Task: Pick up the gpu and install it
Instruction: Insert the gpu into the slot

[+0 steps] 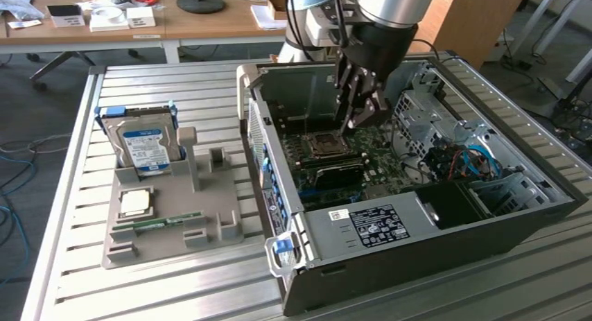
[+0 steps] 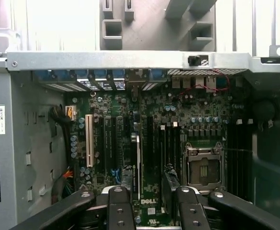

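Gripper: your gripper [image 1: 356, 123] is down inside the open computer case [image 1: 518, 217], above the motherboard [image 1: 370, 151]. Its jaws are part open and hold nothing.

Fingers: in the wrist view your two black fingers [image 2: 118, 208] stand apart over the board, with the gpu between them.

Gpu: the gpu [image 2: 138, 163] stands on edge in the motherboard's slot area and you see it edge-on as a thin dark card with a pale line along it. It lies between your fingers. Neither pad looks pressed against it, though you cannot tell for sure.

Gpu, exterior view: the gpu [image 1: 337, 174] shows as a dark slab just beside the CPU socket [image 1: 324, 142], on the side toward the power supply [image 1: 370, 224].

Neighbours on the board: a white slot [image 2: 89, 146] runs parallel to the card, and the CPU socket [image 2: 204, 172] sits open on its other side.

Parts holder: on the exterior view's left, a grey holder [image 1: 218, 227] rests on the slatted table [image 1: 185, 85], well apart from the case.

On the holder: it carries a hard drive [image 1: 143, 148] with a blue and white label, standing upright, a square chip [image 1: 137, 202] and a narrow green RAM stick [image 1: 157, 224] lying flat.
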